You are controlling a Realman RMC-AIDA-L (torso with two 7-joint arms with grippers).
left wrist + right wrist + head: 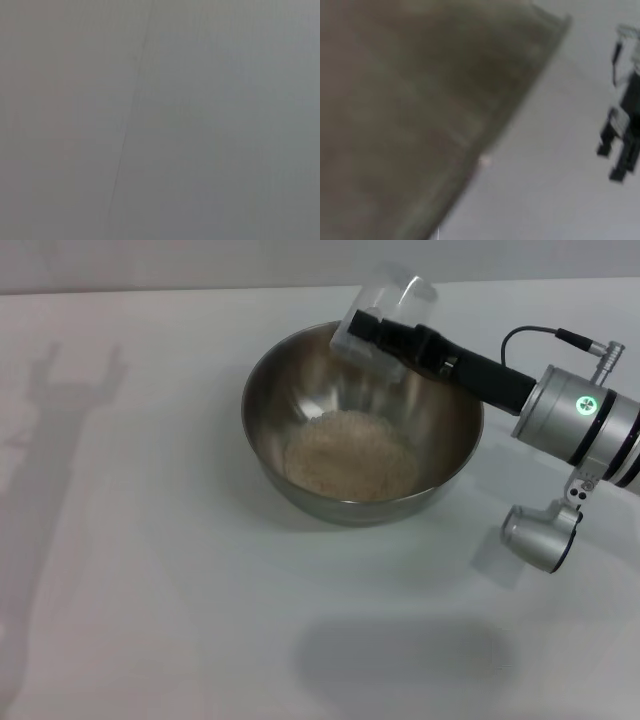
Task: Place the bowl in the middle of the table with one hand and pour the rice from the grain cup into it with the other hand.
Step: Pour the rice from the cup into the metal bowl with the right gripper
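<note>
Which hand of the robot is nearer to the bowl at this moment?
The right hand: it holds the grain cup tipped over the bowl's far rim. The left hand appears far off in the right wrist view, so it is farther away.

Blurred bowl [410, 115] wall fills most of view; white table [550, 190] beside; dark gripper [622, 135] far off.

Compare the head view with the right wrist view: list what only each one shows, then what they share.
Only the head view shows the right gripper holding the grain cup tipped over the far rim of the bowl, and the rice piled in the bowl's bottom. Only the right wrist view shows a dark, blurred device far off beside a large brownish surface close to the lens. Both show the white table. The left gripper appears only in the right wrist view, as the dark device.
</note>
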